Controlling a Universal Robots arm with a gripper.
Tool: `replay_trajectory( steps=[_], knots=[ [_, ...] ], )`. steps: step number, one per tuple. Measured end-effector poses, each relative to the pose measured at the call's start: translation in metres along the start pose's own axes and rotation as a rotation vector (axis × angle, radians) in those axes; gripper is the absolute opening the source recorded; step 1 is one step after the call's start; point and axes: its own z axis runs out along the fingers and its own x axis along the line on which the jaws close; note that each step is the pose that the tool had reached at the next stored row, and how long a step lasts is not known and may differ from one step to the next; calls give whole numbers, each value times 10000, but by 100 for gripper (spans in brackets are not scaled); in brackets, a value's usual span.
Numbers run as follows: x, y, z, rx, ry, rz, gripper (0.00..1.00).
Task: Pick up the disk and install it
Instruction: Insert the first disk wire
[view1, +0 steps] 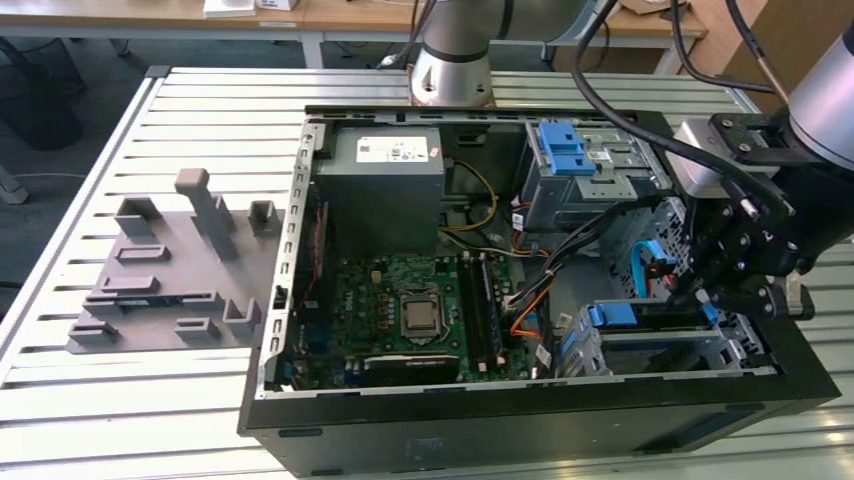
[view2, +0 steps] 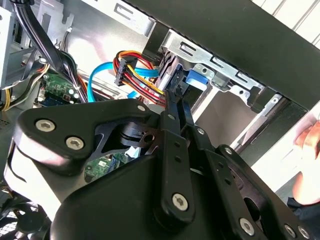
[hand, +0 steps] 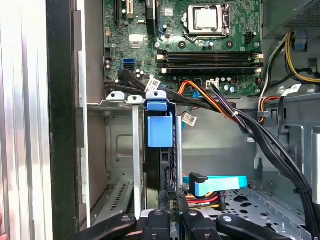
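Open desktop computer case (view1: 534, 425), black, lying on its side on a slatted metal table (view1: 80, 400), interior exposed. Motherboard (view1: 400, 310) with a processor in its socket occupies the middle of the case in the exterior view; in the first wrist view it appears with memory slots (hand: 210, 57) beside the socket. Grey power-supply box (view1: 387, 185) with a white sticker sits at the far side of the case. Grey metal drive cage (view1: 587, 175) with blue latches stands to the exterior view's right of the power supply. Grey moulded fixture tray (view1: 167, 270) rests on the table, right beside the case, at the exterior view's left. Robot arm base (view1: 454, 60) rises beyond the case. Gripper (view1: 741, 270), black, hangs over the drive bay (view1: 667, 345) in the near corner at the exterior view's right. The disk (hand: 160, 130), marked by its blue carrier frame and tab, stands on edge in that bay between metal rails; its blue tab also shows in the second wrist view (view2: 195, 80). Gripper fingers (hand: 170, 200) lie close together, clenched on the disk's edge in the first wrist view. Blue data cable (hand: 215, 182) and a red, yellow and black power lead (view2: 135, 67) lie just beside the bay. A person's hand (view2: 307, 160) appears outside the case in the second wrist view.
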Motion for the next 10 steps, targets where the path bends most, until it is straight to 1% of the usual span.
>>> replay_trajectory(
  steps=[10],
  knots=[
    [5, 1, 22, -1, 1, 0, 17]
  ],
)
